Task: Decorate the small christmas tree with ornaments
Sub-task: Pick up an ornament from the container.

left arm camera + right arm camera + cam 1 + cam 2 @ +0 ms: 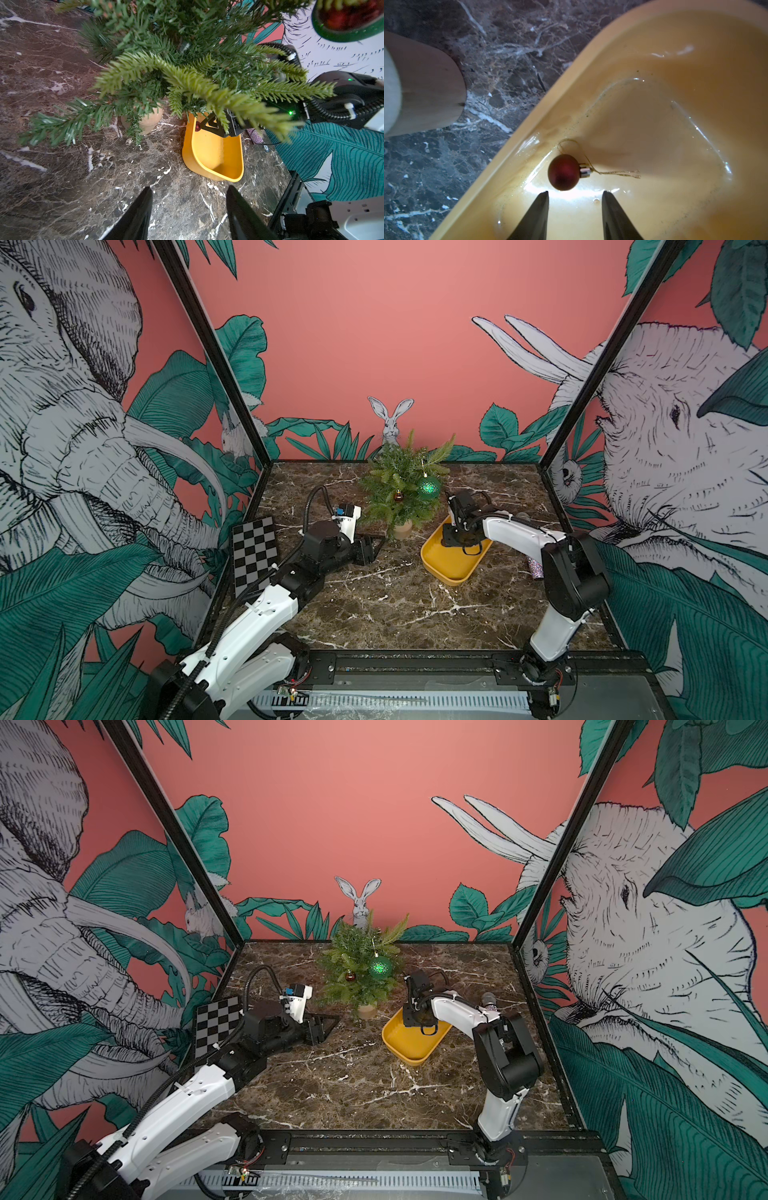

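A dark brown marbled table [374, 605] with white veins is carrying four things. The small christmas tree [399, 489] is standing upright on its tan base toward the back. A yellow tray [449, 562] is sitting just beside it. A checkerboard [253, 551] is resting at the left edge, and a glittery purple microphone [535, 569] is lying near the right edge, partly hidden.

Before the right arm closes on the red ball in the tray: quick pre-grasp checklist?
1. right gripper open: ok.
2. loose red ball between its jaws: not ok, it lies just ahead of them.
3. Nothing on that ball in the yellow tray: ok.
4. hanging loop free: ok, flat on the tray floor.
5. left gripper open, empty, outside the tray: ok.
6. small christmas tree upright, green ball and hung red ball on it: ok.
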Tool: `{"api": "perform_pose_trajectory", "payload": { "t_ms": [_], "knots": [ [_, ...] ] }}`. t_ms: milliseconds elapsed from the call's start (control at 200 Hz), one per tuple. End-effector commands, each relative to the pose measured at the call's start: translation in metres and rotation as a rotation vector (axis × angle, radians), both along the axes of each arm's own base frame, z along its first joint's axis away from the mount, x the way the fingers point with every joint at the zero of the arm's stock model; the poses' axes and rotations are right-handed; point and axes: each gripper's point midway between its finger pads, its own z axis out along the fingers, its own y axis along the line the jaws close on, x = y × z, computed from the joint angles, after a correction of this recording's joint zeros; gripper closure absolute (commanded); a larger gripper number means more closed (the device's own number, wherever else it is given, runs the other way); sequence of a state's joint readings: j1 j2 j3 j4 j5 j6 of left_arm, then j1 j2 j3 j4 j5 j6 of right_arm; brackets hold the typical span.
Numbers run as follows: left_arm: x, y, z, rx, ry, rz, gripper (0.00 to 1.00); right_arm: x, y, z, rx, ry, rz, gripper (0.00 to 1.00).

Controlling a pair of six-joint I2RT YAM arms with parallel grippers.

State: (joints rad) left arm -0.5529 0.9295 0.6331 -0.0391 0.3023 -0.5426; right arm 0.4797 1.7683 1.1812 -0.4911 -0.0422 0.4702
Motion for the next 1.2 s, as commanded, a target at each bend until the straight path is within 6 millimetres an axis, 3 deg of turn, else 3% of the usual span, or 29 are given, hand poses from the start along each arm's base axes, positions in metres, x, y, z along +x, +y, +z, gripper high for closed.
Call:
{"api": "perform_pose_trajectory", "payload": {
  "t_ms": [0, 235, 525, 750, 1040, 1195],
  "knots": [
    [0.0, 0.003, 0.004, -0.016, -0.01, 0.02, 0.41, 0.008, 0.008, 0.0, 0.009, -0.022, -0.004, 0.57],
    [0.0, 0.004, 0.003, -0.019, -0.006, 0.023, 0.42, 0.008, 0.006, -0.008, -0.021, 0.006, -0.005, 0.59],
    [0.001, 0.003, 0.003, -0.018, -0.006, 0.024, 0.42, -0.005, -0.013, -0.015, -0.154, 0.033, -0.032, 0.57],
    [0.001, 0.003, 0.002, -0.017, -0.004, 0.021, 0.42, -0.006, -0.009, -0.023, -0.15, 0.049, -0.03, 0.62],
    [0.0, 0.005, 0.005, -0.013, -0.013, 0.025, 0.42, -0.008, -0.007, -0.031, -0.14, 0.07, -0.03, 0.63],
    [0.0, 0.005, 0.005, -0.011, -0.014, 0.025, 0.42, -0.007, -0.005, -0.034, -0.13, 0.072, -0.03, 0.69]
  ]
}}
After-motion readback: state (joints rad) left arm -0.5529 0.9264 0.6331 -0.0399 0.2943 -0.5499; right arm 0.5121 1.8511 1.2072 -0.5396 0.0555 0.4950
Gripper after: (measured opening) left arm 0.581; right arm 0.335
